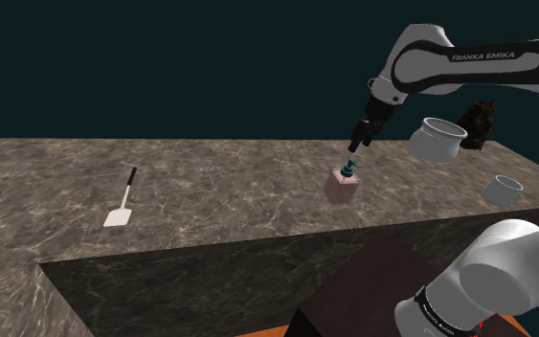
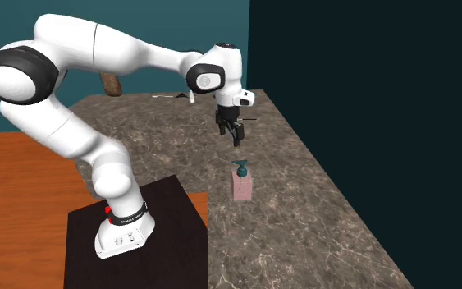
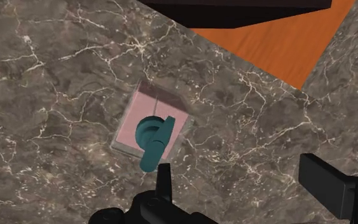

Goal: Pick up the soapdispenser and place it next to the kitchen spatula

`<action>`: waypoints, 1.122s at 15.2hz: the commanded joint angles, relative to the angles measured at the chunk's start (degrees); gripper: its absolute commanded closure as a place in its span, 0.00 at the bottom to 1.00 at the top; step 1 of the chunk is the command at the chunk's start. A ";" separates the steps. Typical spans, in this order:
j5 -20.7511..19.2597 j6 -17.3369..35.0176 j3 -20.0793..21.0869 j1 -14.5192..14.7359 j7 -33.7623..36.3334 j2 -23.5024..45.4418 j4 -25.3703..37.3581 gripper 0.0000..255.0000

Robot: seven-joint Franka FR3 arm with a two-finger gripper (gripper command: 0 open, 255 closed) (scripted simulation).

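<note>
Veined brown marble counter [image 1: 219, 182], translucent pink soap dispenser [image 3: 151, 118], teal pump

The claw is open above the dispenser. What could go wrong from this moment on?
1. In the wrist view the dispenser lies near one finger, not midway in the claw; a straight descent might hit the pump and tip it.
2. The spatula lies far across the counter, so a weak grip could slip on the way.

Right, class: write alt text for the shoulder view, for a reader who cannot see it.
A black claw hangs just above a teal-topped pink soap dispenser on a dark marbled counter. A white spatula lies far toward the view's left.
</note>
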 commanded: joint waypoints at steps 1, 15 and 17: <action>-0.58 2.93 -0.94 -0.48 -1.03 2.98 -0.06 0.00; -0.77 15.54 -3.90 -1.49 -4.61 14.18 -1.98 0.00; -0.77 15.54 -3.90 -1.49 -4.62 14.18 -1.97 0.00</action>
